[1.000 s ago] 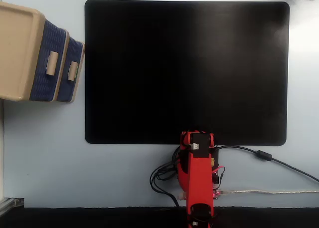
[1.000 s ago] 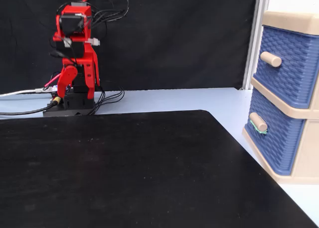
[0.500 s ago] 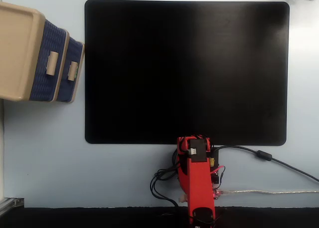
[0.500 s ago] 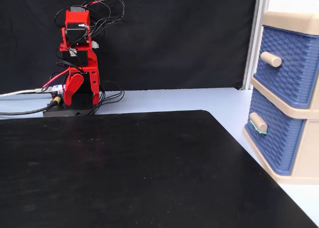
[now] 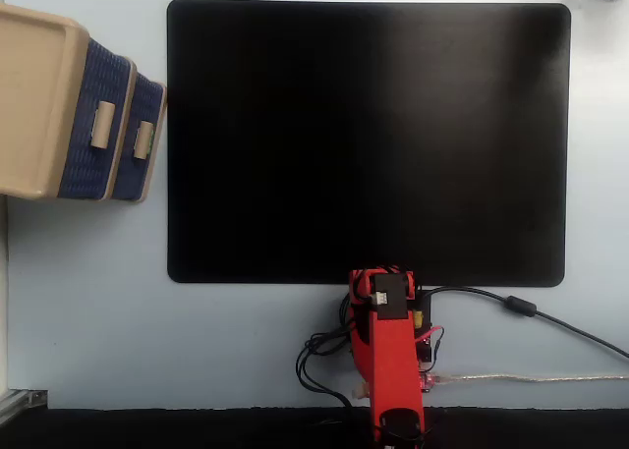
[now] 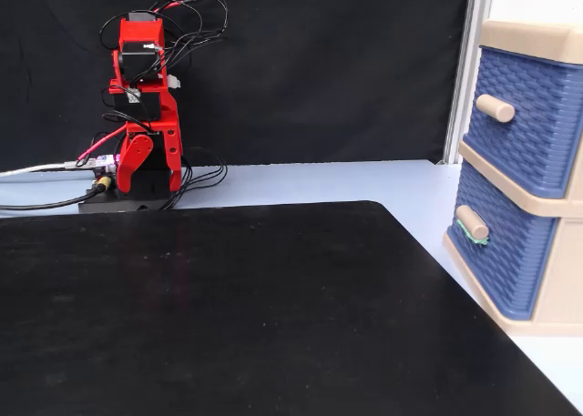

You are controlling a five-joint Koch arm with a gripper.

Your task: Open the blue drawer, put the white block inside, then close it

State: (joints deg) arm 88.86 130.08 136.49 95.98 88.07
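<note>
The beige cabinet (image 5: 34,95) stands at the left edge of a fixed view and at the right edge of the other. Its bottom blue drawer (image 5: 149,110) (image 6: 496,257) is pushed in, and its beige handle (image 5: 143,139) (image 6: 471,223) has a green band at its base. The white block does not show in either view. My red arm (image 5: 385,356) is folded upright over its base, beyond the mat's edge and far from the cabinet. The gripper (image 6: 127,172) hangs down by the base; only one red jaw shows, with nothing seen in it.
A large black mat (image 5: 369,140) (image 6: 228,307) covers most of the pale blue table. The upper blue drawer (image 5: 98,85) (image 6: 528,106) is also pushed in. Cables (image 5: 521,307) trail from the arm's base. A black curtain (image 6: 319,70) hangs behind the arm.
</note>
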